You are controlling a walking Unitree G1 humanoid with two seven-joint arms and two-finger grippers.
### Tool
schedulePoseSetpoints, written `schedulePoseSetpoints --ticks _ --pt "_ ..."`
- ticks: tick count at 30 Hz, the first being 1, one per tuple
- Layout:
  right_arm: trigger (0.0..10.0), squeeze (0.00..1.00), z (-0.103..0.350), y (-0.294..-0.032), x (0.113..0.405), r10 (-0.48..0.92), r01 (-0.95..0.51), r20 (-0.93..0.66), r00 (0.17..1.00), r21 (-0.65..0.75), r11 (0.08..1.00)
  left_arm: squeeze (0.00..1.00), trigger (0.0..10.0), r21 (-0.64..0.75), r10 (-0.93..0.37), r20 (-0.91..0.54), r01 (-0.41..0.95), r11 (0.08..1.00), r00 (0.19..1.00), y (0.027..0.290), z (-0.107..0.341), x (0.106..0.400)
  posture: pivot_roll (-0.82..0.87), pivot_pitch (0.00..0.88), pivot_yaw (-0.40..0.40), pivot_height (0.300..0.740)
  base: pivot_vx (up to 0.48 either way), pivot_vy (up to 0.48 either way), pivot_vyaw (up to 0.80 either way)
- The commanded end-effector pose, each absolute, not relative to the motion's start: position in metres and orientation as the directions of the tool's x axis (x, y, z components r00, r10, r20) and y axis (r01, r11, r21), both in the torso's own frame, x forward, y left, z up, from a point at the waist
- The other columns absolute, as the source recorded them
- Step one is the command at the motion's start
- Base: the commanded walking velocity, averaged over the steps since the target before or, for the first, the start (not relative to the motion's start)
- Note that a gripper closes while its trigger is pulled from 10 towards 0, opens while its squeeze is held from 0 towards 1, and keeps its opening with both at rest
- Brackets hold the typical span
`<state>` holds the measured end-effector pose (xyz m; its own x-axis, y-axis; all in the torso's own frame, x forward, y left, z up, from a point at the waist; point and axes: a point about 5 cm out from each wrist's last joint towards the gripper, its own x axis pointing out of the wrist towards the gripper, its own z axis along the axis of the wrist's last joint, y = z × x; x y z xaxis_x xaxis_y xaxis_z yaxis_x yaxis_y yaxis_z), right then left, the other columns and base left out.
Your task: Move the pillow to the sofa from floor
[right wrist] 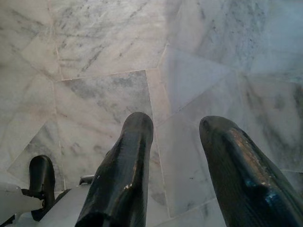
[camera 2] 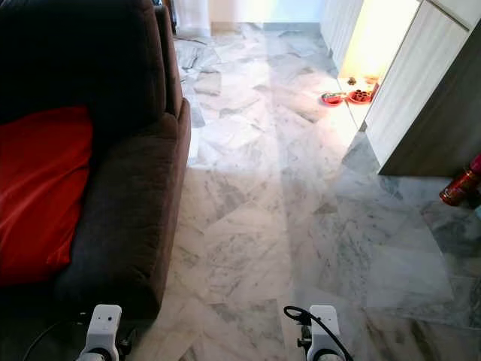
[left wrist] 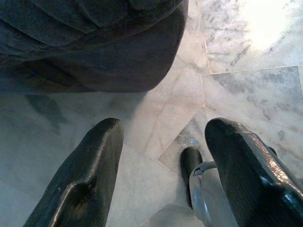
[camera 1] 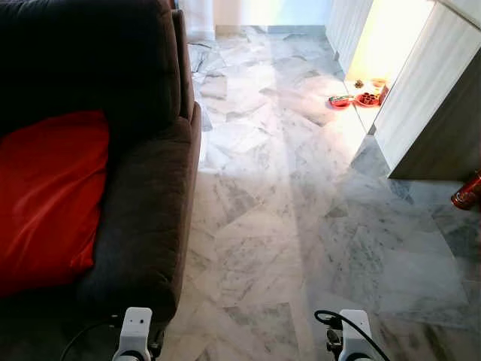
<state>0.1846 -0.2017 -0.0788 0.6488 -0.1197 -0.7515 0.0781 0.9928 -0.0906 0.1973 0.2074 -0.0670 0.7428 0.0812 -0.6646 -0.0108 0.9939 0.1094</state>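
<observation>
Left eye view — pillow: red pillow [camera 1: 45, 199] lies on the seat of the sofa [camera 1: 143, 203], leaning toward the backrest, not on the floor; the task looks already met as things lie.
Pillow handling: judged light, soft and squashy, with smooth, slightly shiny cloth that may slip; a grip on a corner or a pinched edge fold would suit the long fingers better than the plump middle.
Sofa: dark grey, its arm just beside the marble floor [camera 1: 301, 226].
Left gripper [left wrist: 163, 170]: hangs low near the sofa's base, fingers spread apart, nothing between them.
Right gripper [right wrist: 177, 170]: hangs over bare marble, fingers spread apart, empty.
Far right: red bowls [camera 1: 353, 99] by the lit doorway, and a red cylinder [camera 1: 467, 192] at the wall — both well apart from the sofa.
</observation>
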Motion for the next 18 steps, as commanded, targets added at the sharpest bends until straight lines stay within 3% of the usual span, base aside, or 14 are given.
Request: schedulePoseSetpoints --ticks 1,6,18 --pt "10.0 0.0 -0.0801 -0.201 0.1827 -0.12 0.079 -0.759 0.64 -0.09 0.993 0.0 10.0 0.123 0.092 -0.695 -0.008 0.992 0.713 0.2099 -0.072 0.1889 0.17 0.149 -0.023 0.74 0.296 0.0 -0.59" --pt "10.0 0.0 -0.0807 -0.2024 0.1811 -0.121 0.08 -0.763 0.635 -0.09 0.993 0.0 10.0 0.119 0.09 -0.692 -0.01 0.993 0.716 0.2098 -0.0718 0.1889 0.17 0.144 -0.023 0.74 0.29 0.0 -0.59" --pt "10.0 0.0 -0.0811 -0.203 0.1804 -0.122 0.081 -0.767 0.63 -0.091 0.993 0.0 10.0 0.113 0.08 -0.691 -0.003 0.994 0.719 0.2092 -0.0714 0.1898 0.17 0.139 -0.02 0.74 0.0 0.0 -0.59"
